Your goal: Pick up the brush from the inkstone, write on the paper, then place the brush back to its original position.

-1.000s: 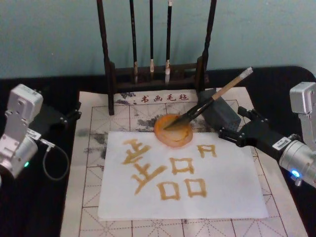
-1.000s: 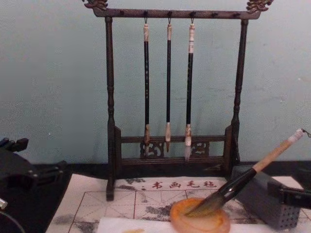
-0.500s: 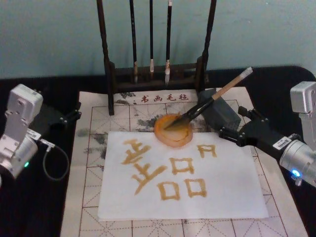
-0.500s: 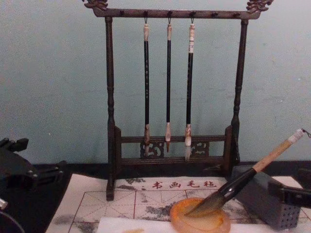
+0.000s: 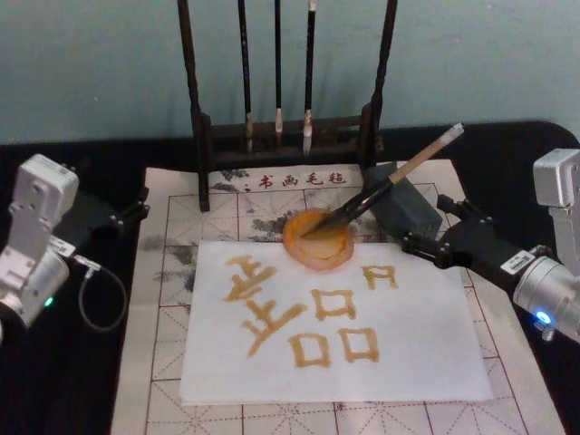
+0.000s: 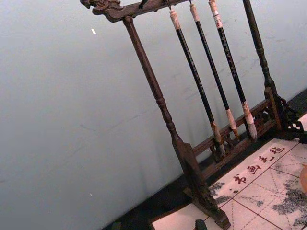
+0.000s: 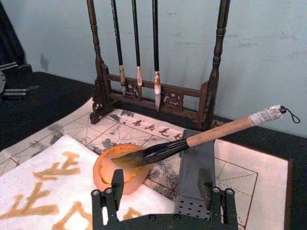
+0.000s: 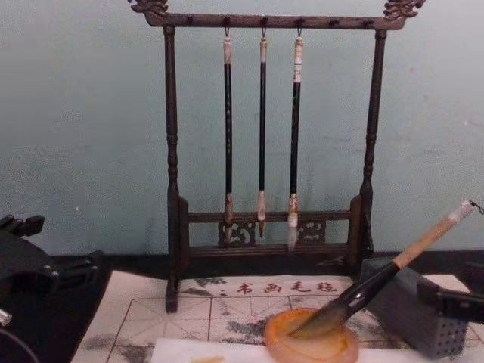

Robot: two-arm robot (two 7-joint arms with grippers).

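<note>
Brush (image 5: 381,188) is resting, not held: bristle tip in the inkstone (image 5: 317,240), black lower section leaning on the top edge of the grey block (image 5: 406,210), tan handle and white cap angled up toward the far right. Chest view shows the same lean, tip down in the dish, cap end high at right.

Inkstone sits on the far edge of the paper (image 5: 399,353), just in front of the rack (image 5: 285,136). Grey block is just right of it, with a clear gap between it and the dish.

Paper lies on the grid mat (image 5: 172,217), covered with orange-brown characters (image 5: 299,317) across its left and centre.

Right gripper (image 5: 428,228) is low over the surface, right of the block, pointing at it. Fingers apart, nothing between them. In the right wrist view the two fingertips (image 7: 117,178) sit on the near side of the dish and block, clear of the brush shaft, which passes above and beyond them.

Left gripper (image 5: 136,210) is off the left edge of the mat, well apart from the task items, aimed toward the rack. Its fingers: apart, nothing between them.

Rack stands at the back of the mat with three slim brushes (image 8: 262,136) hanging tip-down from the top bar.
</note>
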